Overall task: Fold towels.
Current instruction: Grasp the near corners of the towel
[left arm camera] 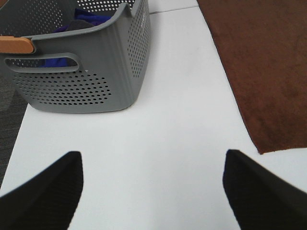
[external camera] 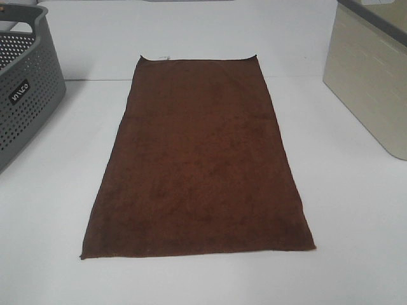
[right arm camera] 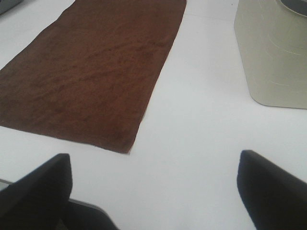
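Note:
A dark reddish-brown towel [external camera: 198, 159] lies flat and unfolded on the white table [external camera: 356, 210], long side running away from me, with a small white tag [external camera: 160, 58] at its far short edge. Neither arm shows in the exterior high view. The left gripper [left arm camera: 152, 184] is open and empty above bare table, with the towel's near left corner [left arm camera: 268, 96] off to one side. The right gripper [right arm camera: 156, 189] is open and empty above bare table, close to the towel's near right corner [right arm camera: 91, 81].
A grey perforated basket [external camera: 22, 95] stands at the left edge of the table; the left wrist view shows it [left arm camera: 86, 72] holding blue cloth [left arm camera: 88, 20]. A beige bin [external camera: 372, 76] stands at the right, also in the right wrist view [right arm camera: 273, 57].

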You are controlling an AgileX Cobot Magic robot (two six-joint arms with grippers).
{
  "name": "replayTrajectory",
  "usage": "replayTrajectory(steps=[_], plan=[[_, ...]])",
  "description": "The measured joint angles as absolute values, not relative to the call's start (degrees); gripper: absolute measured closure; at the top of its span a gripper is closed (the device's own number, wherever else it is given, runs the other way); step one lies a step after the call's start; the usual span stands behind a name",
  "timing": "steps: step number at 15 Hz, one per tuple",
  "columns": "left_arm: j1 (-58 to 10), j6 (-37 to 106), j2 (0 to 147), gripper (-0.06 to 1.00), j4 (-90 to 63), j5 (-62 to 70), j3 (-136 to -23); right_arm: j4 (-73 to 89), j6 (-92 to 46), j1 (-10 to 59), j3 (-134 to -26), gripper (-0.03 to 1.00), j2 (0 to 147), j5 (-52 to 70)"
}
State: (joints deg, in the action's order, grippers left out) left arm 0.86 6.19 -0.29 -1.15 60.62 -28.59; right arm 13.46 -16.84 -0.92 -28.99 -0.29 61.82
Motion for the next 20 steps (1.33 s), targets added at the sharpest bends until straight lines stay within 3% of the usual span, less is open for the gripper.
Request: replayTrajectory(steps=[16,20], plan=[[0.9,6.2,-0.3,0.18,-1.1,60.6,-28.6,12.3,-14.2,-0.9,-29.0,0.1,-0.3,61.6],[0.9,-0.7,7.4,0.18,-3.4,39.5,-28.4,10.5,-3.6,-0.9,-29.0,0.13,9.6,59.4]])
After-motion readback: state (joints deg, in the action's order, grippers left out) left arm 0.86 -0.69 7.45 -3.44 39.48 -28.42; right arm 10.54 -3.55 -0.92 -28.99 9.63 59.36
